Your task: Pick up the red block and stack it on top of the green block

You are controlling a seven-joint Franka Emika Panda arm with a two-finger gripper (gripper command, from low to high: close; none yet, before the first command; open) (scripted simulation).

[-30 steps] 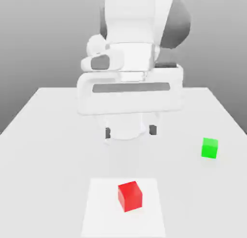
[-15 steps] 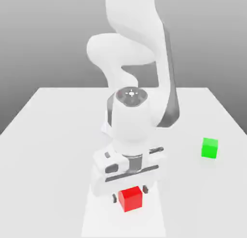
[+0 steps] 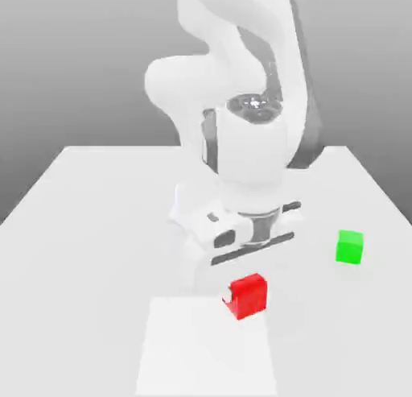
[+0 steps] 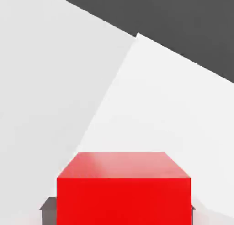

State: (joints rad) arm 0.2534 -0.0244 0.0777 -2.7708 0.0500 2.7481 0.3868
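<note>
Claw (image 3: 245, 295) is closed tight on the red block (image 3: 249, 295), holding it above the bench (image 3: 88, 226). The green block (image 3: 350, 247) sits well apart, toward the exterior view's right.

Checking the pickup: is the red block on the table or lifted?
Lifted. The red block hangs in the shut gripper, tilted, above the table.
</note>
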